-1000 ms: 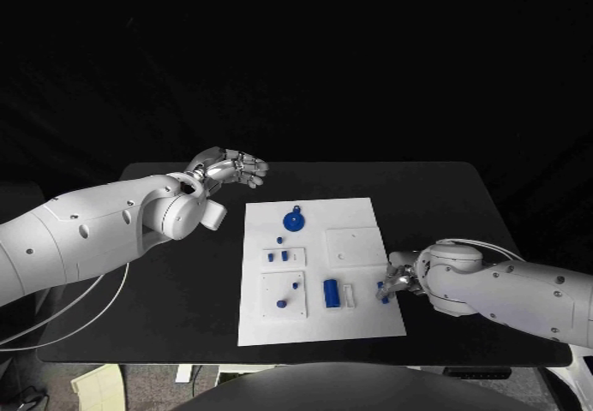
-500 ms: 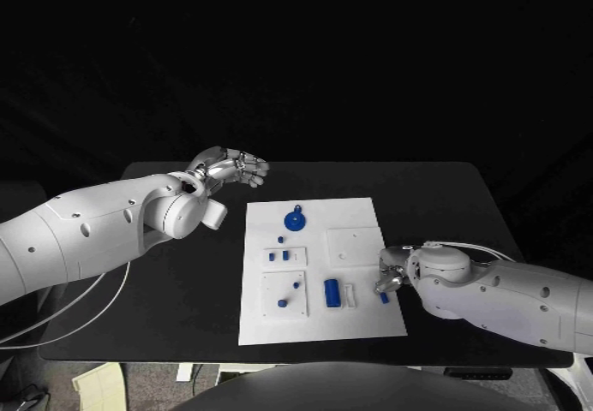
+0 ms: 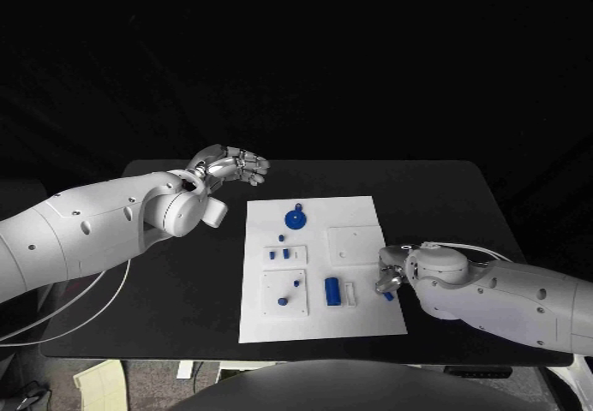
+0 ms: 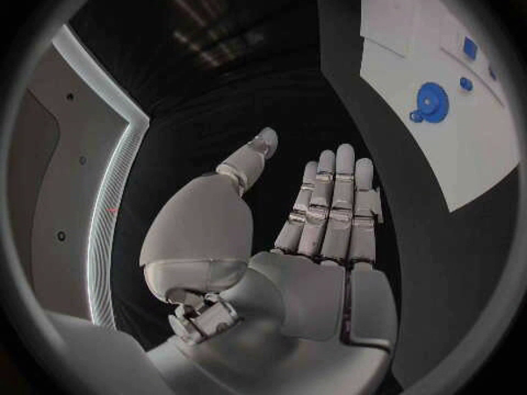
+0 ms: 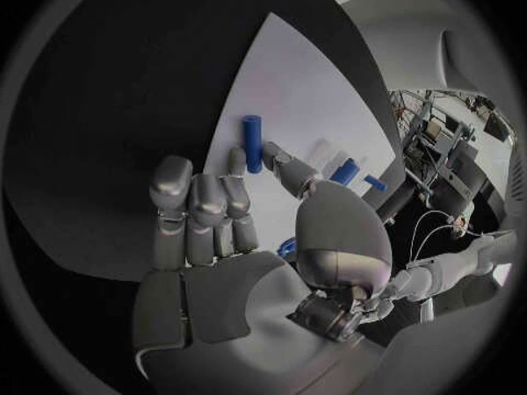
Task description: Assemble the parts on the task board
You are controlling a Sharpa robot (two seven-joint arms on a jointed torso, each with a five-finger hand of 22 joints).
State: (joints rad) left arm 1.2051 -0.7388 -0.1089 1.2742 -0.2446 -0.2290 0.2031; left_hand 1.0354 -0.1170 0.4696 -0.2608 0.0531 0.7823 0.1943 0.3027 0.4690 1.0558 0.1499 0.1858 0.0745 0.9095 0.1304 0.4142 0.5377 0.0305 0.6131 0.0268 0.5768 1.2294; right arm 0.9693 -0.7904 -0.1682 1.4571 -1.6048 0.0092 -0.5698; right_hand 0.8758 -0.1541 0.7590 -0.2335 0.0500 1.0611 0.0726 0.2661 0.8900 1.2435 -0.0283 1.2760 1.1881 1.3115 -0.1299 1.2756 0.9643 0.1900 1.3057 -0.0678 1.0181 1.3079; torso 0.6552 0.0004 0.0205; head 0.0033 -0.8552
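White task board carries small blue parts; right robot hand pinches a blue part at its edge; left robot hand is spread, holding nothing, beyond its far corner.

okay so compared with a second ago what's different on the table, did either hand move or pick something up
The right hand and its arm have slid a little further over the near right edge of the task board, beside a small blue part; whether it grips that part cannot be told. The left hand stays raised off the far left corner of the board, holding nothing. The blue cylinder and blue disc lie where they were.
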